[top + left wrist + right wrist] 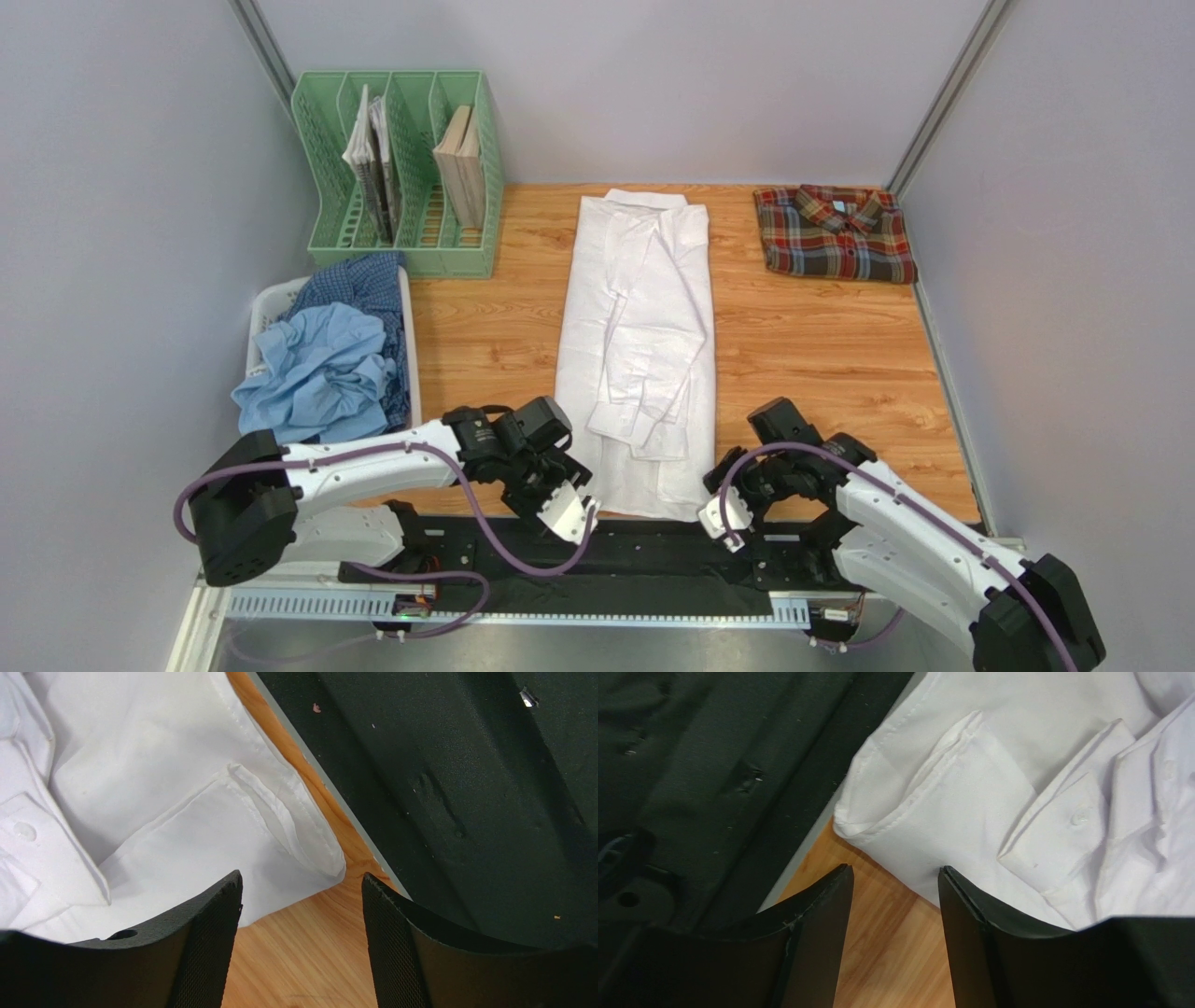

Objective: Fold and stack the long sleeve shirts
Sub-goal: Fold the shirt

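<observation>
Low, both hands [572, 517] [725, 521] beside shirt [638, 308] hem

The arms [368, 469] are white with black joints [246, 511], purple cables [487, 536], textured black fingers [200, 952].

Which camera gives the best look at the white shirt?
The top external view: the white shirt lies whole there, sleeves folded in. The left wrist view shows only one hem corner and a cuff; the right wrist view the other corner and a cuff.

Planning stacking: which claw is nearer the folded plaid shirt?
Right. The right claw sits near-side, on the same side as the plaid shirt; left claw is farther left, at the white shirt's left hem corner.
</observation>
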Controlling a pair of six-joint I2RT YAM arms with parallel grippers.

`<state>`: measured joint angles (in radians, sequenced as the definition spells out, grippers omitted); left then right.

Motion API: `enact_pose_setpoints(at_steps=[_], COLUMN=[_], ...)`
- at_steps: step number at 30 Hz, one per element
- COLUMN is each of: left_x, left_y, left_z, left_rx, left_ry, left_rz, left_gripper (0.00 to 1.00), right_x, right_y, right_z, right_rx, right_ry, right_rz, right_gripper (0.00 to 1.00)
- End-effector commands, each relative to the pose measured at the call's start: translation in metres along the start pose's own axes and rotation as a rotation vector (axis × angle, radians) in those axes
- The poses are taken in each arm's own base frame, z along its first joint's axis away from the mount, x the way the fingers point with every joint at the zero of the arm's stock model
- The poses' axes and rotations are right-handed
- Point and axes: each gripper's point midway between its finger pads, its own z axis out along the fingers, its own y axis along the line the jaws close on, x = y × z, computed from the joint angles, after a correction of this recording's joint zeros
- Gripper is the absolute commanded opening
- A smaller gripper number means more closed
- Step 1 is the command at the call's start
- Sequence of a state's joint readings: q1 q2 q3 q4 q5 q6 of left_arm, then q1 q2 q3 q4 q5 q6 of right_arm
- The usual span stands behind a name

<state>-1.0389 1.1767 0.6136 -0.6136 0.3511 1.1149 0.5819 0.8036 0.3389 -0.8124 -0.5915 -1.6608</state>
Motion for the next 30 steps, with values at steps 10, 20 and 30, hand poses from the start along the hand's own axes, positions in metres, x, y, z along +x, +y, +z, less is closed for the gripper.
enact_pose_setpoints(at_steps=[10, 20, 30], left_x=[-0.005, -0.071, -0.065], left_y=[0.007, -0.021, -0.001], left_z=[0.025, -0.011, -0.027], left_rx=[0.061, 0.050, -0.072], left_ry=[0.006, -0.149, -0.149], left_rz=[0.053, 0.075, -0.031], left_gripper=[0.40, 0.00, 0.00], right_x=[0.016, -0.030, -0.031], right_y=[-0.033, -0.021, -0.032], right_z=[0.024, -0.002, -0.018], right_rx=[0.066, 0.141, 0.232], right_ry=[0.047, 0.014, 0.060], right_rz=[-0.118, -0.104, 0.004], right_gripper=[0.38, 0.00, 0.00])
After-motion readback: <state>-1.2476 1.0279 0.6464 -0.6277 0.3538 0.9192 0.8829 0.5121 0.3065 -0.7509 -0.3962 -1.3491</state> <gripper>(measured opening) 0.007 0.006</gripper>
